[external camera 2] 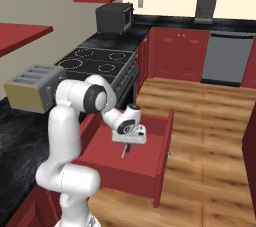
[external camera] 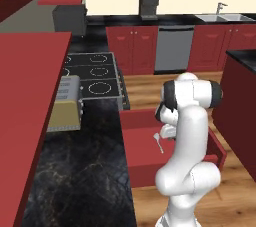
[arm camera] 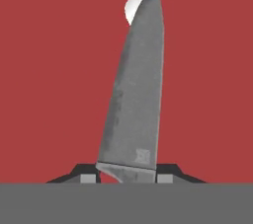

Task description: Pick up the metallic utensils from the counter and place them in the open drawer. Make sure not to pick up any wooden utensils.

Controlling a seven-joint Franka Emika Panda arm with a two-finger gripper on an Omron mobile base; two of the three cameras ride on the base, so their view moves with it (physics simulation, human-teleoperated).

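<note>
My gripper is shut on the handle end of a dark grey metallic knife, whose blade lies roughly level above the red floor of the open drawer. In the right base view the gripper hangs over the open drawer with the knife below it. A silvery spoon lies on the drawer floor, and its round bowl peeks out behind the blade tip. The island counter stands at the right. The wooden utensils are out of view.
A toaster sits on the black top left of the drawer, with the stove beyond it. A microwave and a dishwasher are further back. Wooden floor lies to the drawer's right.
</note>
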